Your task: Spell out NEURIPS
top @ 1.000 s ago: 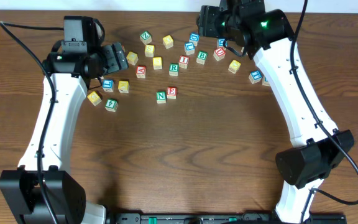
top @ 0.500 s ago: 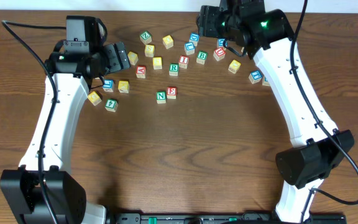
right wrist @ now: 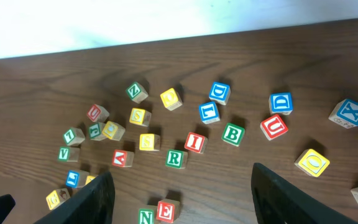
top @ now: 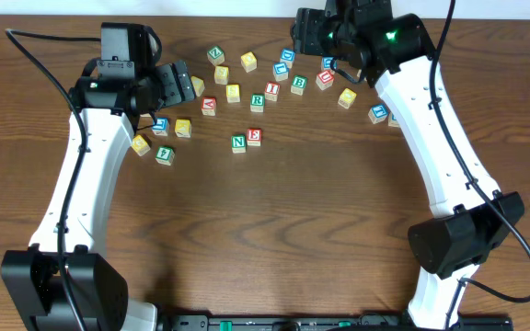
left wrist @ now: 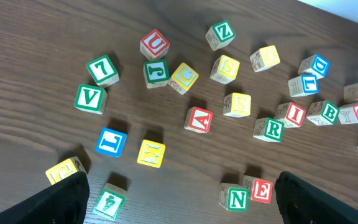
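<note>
Though N (top: 238, 142) touches E (top: 254, 136), R (top: 258, 100) doesn't.

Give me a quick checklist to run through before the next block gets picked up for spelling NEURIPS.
1. The N cube and E cube sit side by side in order: ok.
2. The table is bare right of the E cube for the next letter: ok.
3. A U cube is found, red U facing up, right of the B cube: ok.
4. There are gaps around the U cube for fingers: ok.
5. The right gripper is open with nothing in it: ok.
6. The P cube is found: cannot tell, no P face reads clearly.
</note>
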Controlling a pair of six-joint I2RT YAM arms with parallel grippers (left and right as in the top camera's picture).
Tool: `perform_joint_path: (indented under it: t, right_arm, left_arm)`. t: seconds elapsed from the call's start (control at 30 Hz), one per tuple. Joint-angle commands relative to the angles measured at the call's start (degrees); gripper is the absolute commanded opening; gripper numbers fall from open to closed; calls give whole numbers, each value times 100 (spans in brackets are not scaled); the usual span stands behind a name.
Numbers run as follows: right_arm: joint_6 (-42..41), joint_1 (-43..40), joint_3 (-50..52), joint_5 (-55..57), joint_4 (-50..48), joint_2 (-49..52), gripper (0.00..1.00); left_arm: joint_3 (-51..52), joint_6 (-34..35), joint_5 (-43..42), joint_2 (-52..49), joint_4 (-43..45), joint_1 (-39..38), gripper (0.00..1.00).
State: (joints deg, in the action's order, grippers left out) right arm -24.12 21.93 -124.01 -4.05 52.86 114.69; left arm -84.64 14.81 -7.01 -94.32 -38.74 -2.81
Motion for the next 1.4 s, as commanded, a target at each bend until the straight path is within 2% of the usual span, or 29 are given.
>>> perform_joint_path:
  t: [0.0,0.2,0.5,0.67,0.83,1.03,1.17,1.2,1.3,1.37]
  right_arm:
    - [-68,-20,44,72,9,74,65]
    - [-66,-20,50,74,11,74,65]
    - [-68,-20,81,114,4,76,66]
    - [-68,-20,81,111,2,76,66]
    - [-68,-20,81,111,2,76,66]
    - [-4,-13,81,116,59,76,67]
    - [146,-13,81,249,227,76,71]
    - [149,-9,81,315,313,76,80]
    - [146,-9,81,369,680,76,98]
    - [149,-9,81,369,833,76,99]
  left_arm:
    - [-33,-17,-4,-57,11,-17,94]
    - [-33,-435,15,-55,20,-17,94]
    - [-33,-533,17,-59,57,-17,94]
    - [-33,-1513,26,-214,525,-13,93]
    - [-328,-1674,535,-824,1163,39,93]
    - [-1711,-2389,533,-2245,931,87,93]
    - [-2190,-2986,540,-2892,872,94,93]
    - [-2190,-3093,564,-2968,890,114,91]
    - [-2188,-3215,638,-3209,986,225,88]
    - [-2188,-3211,608,-3331,1108,299,84]
